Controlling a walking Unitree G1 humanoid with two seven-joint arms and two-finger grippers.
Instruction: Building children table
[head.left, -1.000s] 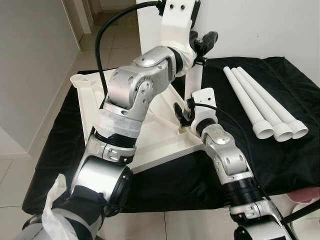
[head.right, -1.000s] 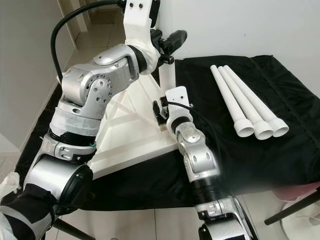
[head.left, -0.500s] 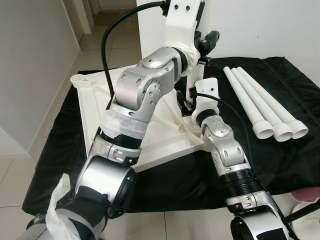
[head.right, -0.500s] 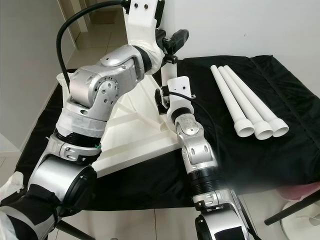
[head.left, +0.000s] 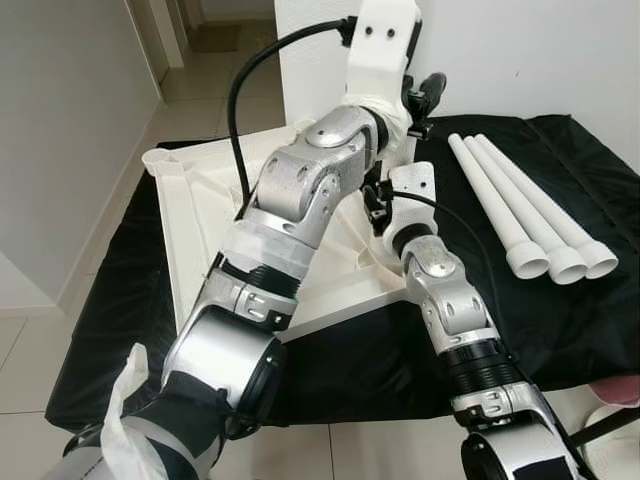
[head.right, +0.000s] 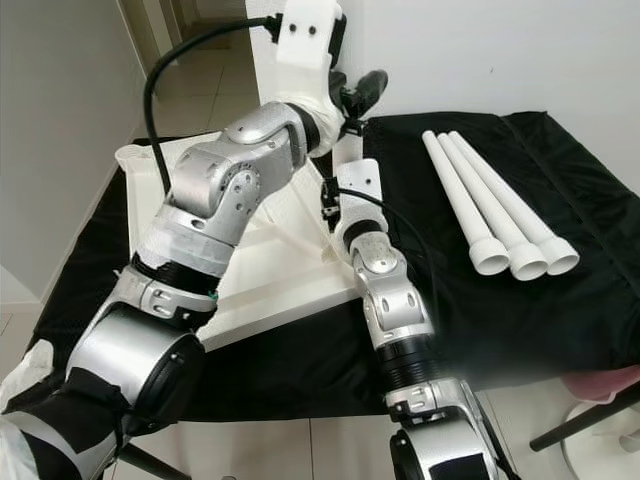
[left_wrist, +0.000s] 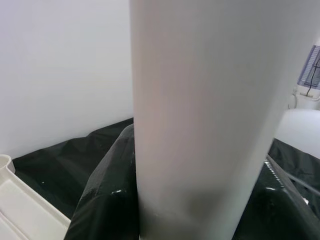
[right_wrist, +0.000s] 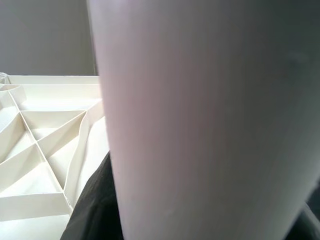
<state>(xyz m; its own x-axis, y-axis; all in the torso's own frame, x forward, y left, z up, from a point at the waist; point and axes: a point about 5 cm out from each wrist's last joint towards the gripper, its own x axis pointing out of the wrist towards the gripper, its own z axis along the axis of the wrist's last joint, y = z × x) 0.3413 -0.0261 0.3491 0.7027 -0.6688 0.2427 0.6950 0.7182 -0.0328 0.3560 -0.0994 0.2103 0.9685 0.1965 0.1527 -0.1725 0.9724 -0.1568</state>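
Note:
The white table top lies upside down on a black cloth, ribs facing up. A white table leg stands upright at its near right corner. My left gripper is shut on the leg high up; the leg runs between its black fingers. Lower on the same leg my right gripper is shut too, close above the ribbed underside. My left arm hides most of the leg.
Three more white legs lie side by side on the black cloth at the right. A white wall corner rises just behind the table top. Tiled floor runs along the left.
My left arm has shifted a little to the right with its grip kept on the leg. The right gripper has climbed a little higher along the leg.

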